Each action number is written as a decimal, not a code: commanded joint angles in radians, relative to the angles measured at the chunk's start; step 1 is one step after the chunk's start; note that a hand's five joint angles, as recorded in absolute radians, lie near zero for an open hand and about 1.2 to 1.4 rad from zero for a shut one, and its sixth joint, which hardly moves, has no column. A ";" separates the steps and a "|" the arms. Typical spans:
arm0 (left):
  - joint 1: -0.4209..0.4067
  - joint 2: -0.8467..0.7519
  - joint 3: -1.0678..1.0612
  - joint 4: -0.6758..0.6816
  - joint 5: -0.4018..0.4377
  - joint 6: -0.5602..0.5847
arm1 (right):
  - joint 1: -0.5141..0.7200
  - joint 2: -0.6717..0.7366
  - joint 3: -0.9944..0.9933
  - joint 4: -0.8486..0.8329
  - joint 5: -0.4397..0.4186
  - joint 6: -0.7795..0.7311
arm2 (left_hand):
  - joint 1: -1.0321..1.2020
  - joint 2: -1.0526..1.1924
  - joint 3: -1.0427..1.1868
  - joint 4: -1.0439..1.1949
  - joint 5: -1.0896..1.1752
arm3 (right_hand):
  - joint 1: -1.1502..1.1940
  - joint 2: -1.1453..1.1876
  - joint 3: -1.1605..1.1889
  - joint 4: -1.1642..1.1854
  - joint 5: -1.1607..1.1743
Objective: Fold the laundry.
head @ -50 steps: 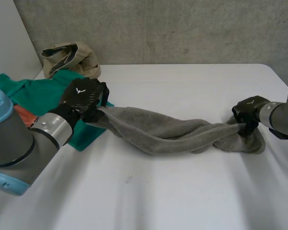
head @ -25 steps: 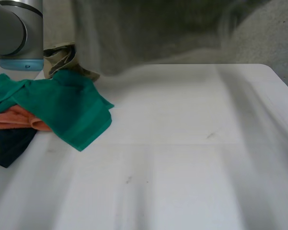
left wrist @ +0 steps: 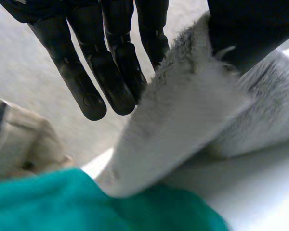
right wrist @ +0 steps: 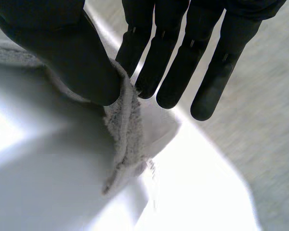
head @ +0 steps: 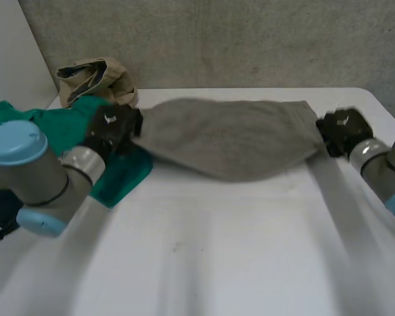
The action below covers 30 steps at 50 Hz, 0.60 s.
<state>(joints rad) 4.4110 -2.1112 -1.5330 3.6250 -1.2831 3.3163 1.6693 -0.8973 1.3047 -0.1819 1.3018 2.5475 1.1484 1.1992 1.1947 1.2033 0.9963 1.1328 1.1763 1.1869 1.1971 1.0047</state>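
1. White bench (head: pixel 250 250), bare over the near half; all the laundry sits toward the far side and the robot's left.
2. Grey towel (head: pixel 230 135), stretched wide between the two hands across the far part of the bench, with its lower edge sagging in the middle. I can't tell if the belly touches the bench. It looks like soft, thick terry: light, floppy and not slippery, and it will droop wherever it isn't held. Best taken by the corners or the short edges, as it is now, and kept taut for a clean fold.
3. Green cloth (head: pixel 118 174), crumpled at the left edge of the bench, just beside and partly under the towel's left end. It is the likeliest thing in the way, since the towel could drag it or land on it.
4. Beige cloth (head: pixel 92 79), bunched at the far left corner behind the green one, near the towel's left end but apart from it.
5. Left hand (head: pixel 112 128) is at the towel's left end. In the left wrist view its thumb clamps the towel edge against one of the straight fingers (left wrist: pixel 111 72), so it is pinching the towel.
6. Right hand (head: pixel 342 128) is at the towel's right end. In the right wrist view its thumb presses the towel edge against the fingers (right wrist: pixel 168 62), also a pinch on the towel.
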 commanded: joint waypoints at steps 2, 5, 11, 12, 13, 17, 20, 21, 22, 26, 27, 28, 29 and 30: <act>0.014 0.174 -0.168 -0.270 0.038 0.052 | -0.049 -0.135 0.106 0.307 0.019 -0.205 | 0.248 0.197 0.202 0.193 0.225 | 0.263 0.220 0.209 0.199 0.217; 0.024 0.255 -0.237 -0.419 0.050 0.092 | -0.103 -0.245 0.168 0.484 0.025 -0.303 | 0.248 0.197 0.202 0.193 0.225 | 0.263 0.220 0.209 0.199 0.217; 0.047 0.378 -0.349 -0.655 0.080 0.222 | -0.233 -0.449 0.303 0.741 0.011 -0.519 | 0.248 0.197 0.202 0.193 0.225 | 0.263 0.220 0.209 0.199 0.217; 0.048 0.387 -0.358 -0.680 0.080 0.238 | -0.249 -0.468 0.318 0.748 0.004 -0.550 | 0.248 0.197 0.202 0.193 0.225 | 0.263 0.220 0.209 0.199 0.217; 0.050 0.395 -0.364 -0.701 0.079 0.252 | -0.267 -0.485 0.332 0.749 -0.007 -0.578 | 0.248 0.197 0.202 0.193 0.225 | 0.263 0.220 0.209 0.199 0.217; 0.067 0.410 -0.378 -0.769 0.068 0.307 | -0.330 -0.545 0.378 0.737 -0.058 -0.665 | 0.248 0.197 0.202 0.193 0.225 | 0.263 0.220 0.209 0.199 0.217; 0.076 0.405 -0.345 -0.743 0.057 0.335 | -0.353 -0.535 0.374 0.720 -0.079 -0.653 | 0.248 0.197 0.202 0.193 0.225 | 0.263 0.220 0.209 0.199 0.217; 0.076 0.399 -0.331 -0.732 0.054 0.336 | -0.353 -0.523 0.366 0.710 -0.084 -0.645 | 0.248 0.197 0.202 0.193 0.225 | 0.263 0.220 0.209 0.199 0.217; 0.071 0.378 -0.303 -0.705 0.054 0.330 | -0.353 -0.485 0.343 0.675 -0.098 -0.617 | 0.248 0.197 0.202 0.193 0.225 | 0.263 0.220 0.209 0.199 0.217; 0.039 0.300 -0.205 -0.608 0.032 0.298 | -0.278 -0.390 0.247 0.552 -0.111 -0.476 | 0.248 0.197 0.202 0.193 0.225 | 0.263 0.220 0.209 0.199 0.217; 0.031 0.280 -0.182 -0.589 0.022 0.287 | -0.258 -0.370 0.225 0.526 -0.110 -0.445 | 0.248 0.197 0.202 0.193 0.225 | 0.263 0.220 0.209 0.199 0.217; 0.024 0.260 -0.159 -0.571 0.013 0.276 | -0.241 -0.345 0.203 0.497 -0.107 -0.417 | 0.248 0.197 0.202 0.193 0.225 | 0.263 0.220 0.209 0.199 0.217; 0.016 0.238 -0.135 -0.551 0.002 0.264 | -0.223 -0.321 0.180 0.468 -0.102 -0.390 | 0.248 0.197 0.202 0.193 0.225 | 0.263 0.220 0.209 0.199 0.217; 0.001 0.196 -0.083 -0.511 -0.022 0.243 | -0.194 -0.272 0.138 0.405 -0.084 -0.335 | 0.248 0.197 0.202 0.193 0.225 | 0.263 0.220 0.209 0.199 0.217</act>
<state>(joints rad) 4.4645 -1.7750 -1.7846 2.9635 -1.2459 3.6312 1.3590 -1.3366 1.5956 0.4251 1.1987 2.0058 1.1484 1.1991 1.1946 1.2033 0.9964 1.1328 1.1763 1.1869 1.1973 1.0109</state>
